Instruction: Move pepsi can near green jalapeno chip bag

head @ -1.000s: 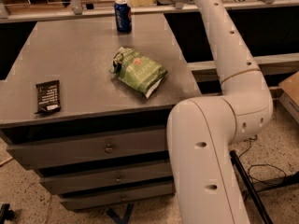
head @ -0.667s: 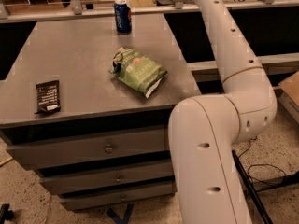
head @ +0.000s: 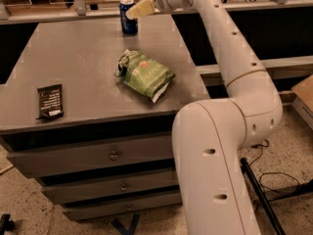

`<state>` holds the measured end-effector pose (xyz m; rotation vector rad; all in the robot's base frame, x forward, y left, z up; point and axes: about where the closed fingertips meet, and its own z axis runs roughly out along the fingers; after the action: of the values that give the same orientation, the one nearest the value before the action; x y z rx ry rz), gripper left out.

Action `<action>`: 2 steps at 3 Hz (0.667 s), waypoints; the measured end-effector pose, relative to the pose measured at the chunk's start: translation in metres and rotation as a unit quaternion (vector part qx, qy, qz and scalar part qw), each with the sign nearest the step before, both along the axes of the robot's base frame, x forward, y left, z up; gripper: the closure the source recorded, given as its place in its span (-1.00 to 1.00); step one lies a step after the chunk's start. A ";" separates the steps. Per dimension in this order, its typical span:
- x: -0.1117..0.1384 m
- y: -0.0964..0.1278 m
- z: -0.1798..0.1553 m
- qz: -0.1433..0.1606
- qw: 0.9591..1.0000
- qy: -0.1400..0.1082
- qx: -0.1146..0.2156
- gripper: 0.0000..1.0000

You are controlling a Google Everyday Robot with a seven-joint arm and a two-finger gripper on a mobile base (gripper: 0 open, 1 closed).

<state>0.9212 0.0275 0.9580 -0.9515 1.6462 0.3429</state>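
The pepsi can (head: pixel 128 17) stands upright at the far edge of the grey table (head: pixel 73 67). It is dark blue with a silver top. The green jalapeno chip bag (head: pixel 145 74) lies wrinkled near the table's middle right, well in front of the can. My gripper (head: pixel 138 9) reaches in from the right at the back. Its pale fingers are right beside the can's upper right side, partly overlapping it.
A flat black wrapper (head: pixel 50 101) lies at the table's front left. My white arm (head: pixel 230 48) arcs over the table's right edge. Drawers (head: pixel 113 155) sit under the tabletop. A rail (head: pixel 58 14) runs behind the table. Cables (head: pixel 274 180) lie on the floor right.
My gripper has moved left, closer to the pepsi can, and now overlaps its upper right side. The can, bag and wrapper have not moved.
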 end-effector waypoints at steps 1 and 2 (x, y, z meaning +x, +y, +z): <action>0.013 0.045 -0.024 0.018 1.000 -0.005 -0.007 -1.00; 0.013 0.050 -0.028 0.020 1.000 0.000 -0.006 -1.00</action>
<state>0.9346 0.0777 0.9298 -0.9950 1.6314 0.3608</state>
